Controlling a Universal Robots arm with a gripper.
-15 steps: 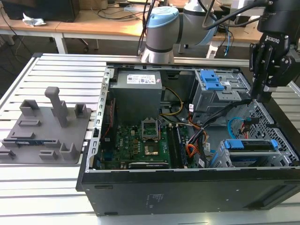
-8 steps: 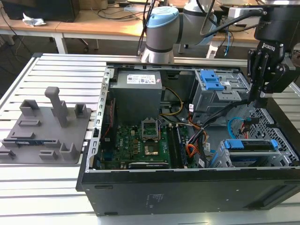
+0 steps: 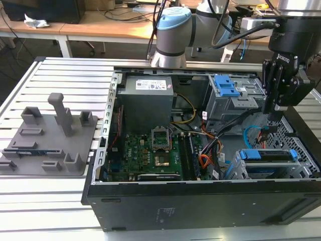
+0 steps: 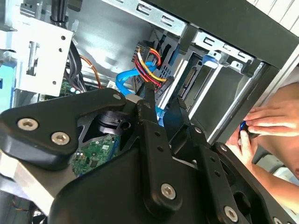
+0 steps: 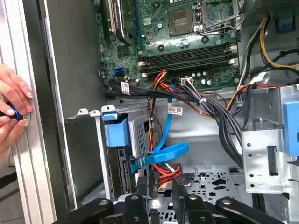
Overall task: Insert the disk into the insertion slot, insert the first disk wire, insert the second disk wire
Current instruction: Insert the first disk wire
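The disk [image 3: 267, 155], in its blue carrier [image 5: 115, 133], sits inside the insertion slot [image 3: 239, 171], a grey metal cage [image 5: 140, 125] low in the open computer case. My gripper [image 3: 275, 112] hangs inside the case above and behind that cage. In both wrist views it [image 4: 163, 100] [image 5: 159, 184] is about half open, shut on the black connector of a disk wire [image 4: 150, 65] with red, yellow and black strands. A flat blue disk wire [image 5: 161, 156] loops loose beside it, just short of the cage's rear.
A taller bay with a blue latch [image 3: 225, 86] stands behind the gripper. Bundled black cables [image 5: 219, 116] cross the case beside the motherboard [image 3: 150, 150]. A person's hands [image 5: 11, 109] [image 4: 268, 123] rest at the case's outer wall. A grey fixture plate [image 3: 50, 135] lies at the exterior view's left.
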